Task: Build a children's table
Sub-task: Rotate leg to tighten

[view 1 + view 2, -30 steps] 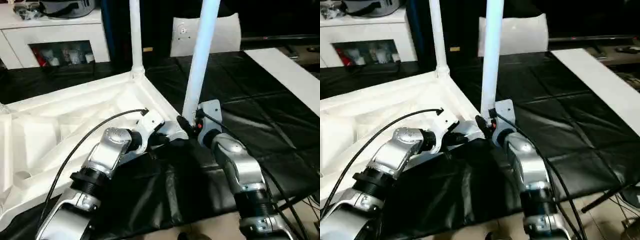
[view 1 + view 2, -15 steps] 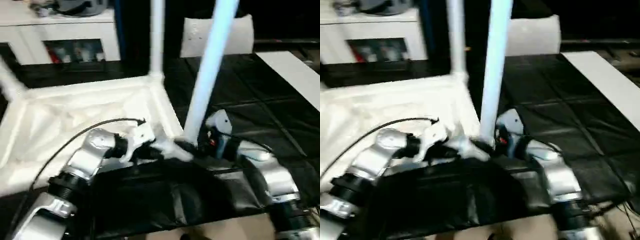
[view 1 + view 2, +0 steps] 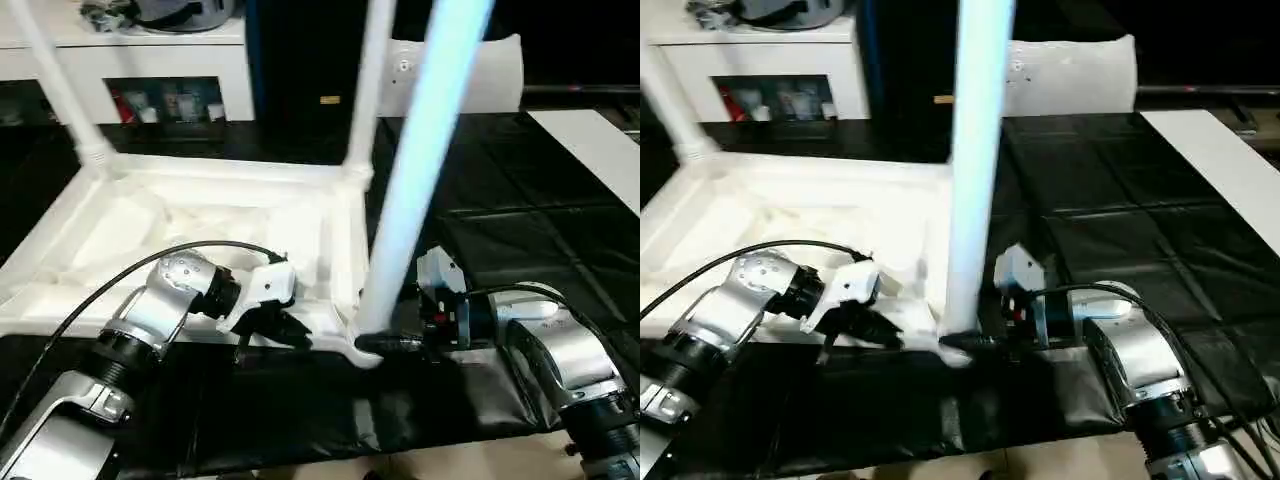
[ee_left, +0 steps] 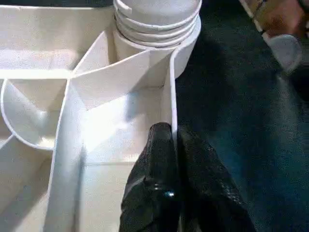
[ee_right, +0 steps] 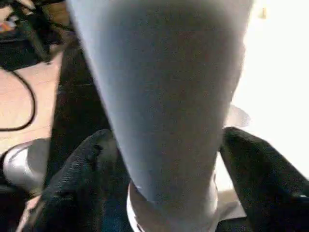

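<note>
The left tool (image 4: 171, 145) pinched the near rim of the upturned white plastic square table top (image 3: 200, 215) on the black-covered surface (image 3: 520, 220); the right tool (image 5: 164, 145) straddled the nearest tapered white leg (image 3: 420, 170) at its corner socket; two more legs stood behind.

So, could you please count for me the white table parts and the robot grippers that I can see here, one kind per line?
Legs standing upright in the corners: 3
Table top: 1
Grippers: 2, the left gripper and the right gripper
Total: 6
</note>
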Controlling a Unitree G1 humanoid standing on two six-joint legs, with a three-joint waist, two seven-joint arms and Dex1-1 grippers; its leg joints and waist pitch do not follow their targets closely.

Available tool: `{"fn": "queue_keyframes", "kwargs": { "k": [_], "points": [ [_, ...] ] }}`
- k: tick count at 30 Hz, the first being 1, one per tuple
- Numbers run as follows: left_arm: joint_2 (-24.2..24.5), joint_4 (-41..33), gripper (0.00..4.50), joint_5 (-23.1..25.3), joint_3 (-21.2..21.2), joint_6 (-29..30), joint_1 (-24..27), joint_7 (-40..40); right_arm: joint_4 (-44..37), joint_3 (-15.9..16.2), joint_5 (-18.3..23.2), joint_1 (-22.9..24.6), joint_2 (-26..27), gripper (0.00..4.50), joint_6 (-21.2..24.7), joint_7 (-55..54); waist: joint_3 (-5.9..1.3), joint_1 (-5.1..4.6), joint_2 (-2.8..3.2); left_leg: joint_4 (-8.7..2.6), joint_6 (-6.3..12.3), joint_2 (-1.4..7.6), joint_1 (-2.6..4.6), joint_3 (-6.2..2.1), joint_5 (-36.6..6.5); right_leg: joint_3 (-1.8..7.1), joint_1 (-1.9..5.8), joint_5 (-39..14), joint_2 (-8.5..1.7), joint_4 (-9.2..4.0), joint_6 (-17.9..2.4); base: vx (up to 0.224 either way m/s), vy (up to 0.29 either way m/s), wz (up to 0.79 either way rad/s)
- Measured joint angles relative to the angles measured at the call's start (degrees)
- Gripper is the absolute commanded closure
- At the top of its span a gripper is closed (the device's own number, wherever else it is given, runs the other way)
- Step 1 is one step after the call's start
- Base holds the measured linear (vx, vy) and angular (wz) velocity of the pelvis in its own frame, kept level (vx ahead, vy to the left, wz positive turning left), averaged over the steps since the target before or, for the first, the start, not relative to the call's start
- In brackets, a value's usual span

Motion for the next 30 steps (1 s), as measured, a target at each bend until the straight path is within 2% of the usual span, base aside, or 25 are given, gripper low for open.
{"fn": "queue_keyframes", "kwargs": {
  "k": [9, 11, 19, 23, 26, 28, 30],
  "points": [
    [1.0, 1.0, 4.5, -0.2, -0.4, -1.6, -0.4, -2.5, 0.2, 1.3, 1.1, -0.3, -0.5, 1.85, 1.4, 3.2, -0.03, 0.16, -0.07, 0.04, -0.01, 0.01, 0.0, 0.0, 0.0, 0.0, 0.0, 0.0, 0.0, 0.06, 0.0, 0.0, 0.0, 0.0],
    [1.0, 1.1, 4.5, -0.2, -0.4, -1.8, -0.4, -2.6, 0.2, 1.4, 1.4, -0.3, -0.5, 2.2, 1.6, 3.2, -0.03, 0.17, -0.07, 0.03, -0.01, 0.01, 0.0, 0.0, 0.0, 0.0, 0.0, 0.0, 0.0, 0.06, 0.0, 0.0, 0.0, 0.0],
    [1.0, 1.5, 4.5, -0.5, -0.3, -2.1, -0.5, -2.8, 0.0, 1.4, 1.7, -0.3, -0.5, 2.51, 2.2, 3.1, -0.03, 0.19, -0.08, 0.04, -0.01, 0.01, 0.0, 0.0, 0.0, 0.0, 0.0, 0.0, 0.0, 0.07, 0.0, 0.0, 0.0, 0.0],
    [0.7, 0.8, 4.5, -1.1, 0.6, 1.0, 0.3, -1.4, -1.4, 0.0, 2.5, 1.5, 0.9, 2.52, 4.2, 0.5, -0.03, 0.23, -0.07, 0.07, -0.02, 0.01, 0.03, 0.0, 0.0, 0.0, 0.0, 0.0, -0.02, 0.15, 0.0, 0.0, 0.0, 0.0],
    [0.4, 0.2, 4.5, -1.0, 0.9, 3.5, 0.4, 0.8, -1.7, -0.9, 2.4, 2.1, 2.4, 2.52, 4.6, -2.9, -0.03, -0.09, -0.07, 0.17, -0.1, 0.0, 0.1, 0.0, 0.1, 0.04, -0.02, -0.2, -0.03, 0.4, 0.4, 0.0, 0.0, 0.0],
    [-0.3, -0.4, 4.5, -0.2, 2.9, 7.8, 0.6, 4.9, -1.7, -2.3, 1.0, 2.4, 5.6, 2.52, 5.9, -9.5, -0.02, -0.44, -0.08, 0.17, -0.18, 0.0, 0.2, -0.02, 0.1, 0.04, -0.02, -0.2, -0.01, 0.48, 0.4, 0.0, 0.0, 0.0],
    [-1.5, -0.5, 4.5, 0.3, 4.8, 12.5, 0.6, 10.3, -1.7, -4.0, -1.3, 2.2, 10.1, 2.53, 7.7, -19.0, -0.02, -1.85, -0.08, 0.17, -0.38, -0.05, 0.29, -0.05, 0.2, -0.01, -0.06, -0.2, 0.03, 0.47, 0.4, 0.0, 0.0, 0.0]
  ]
}}
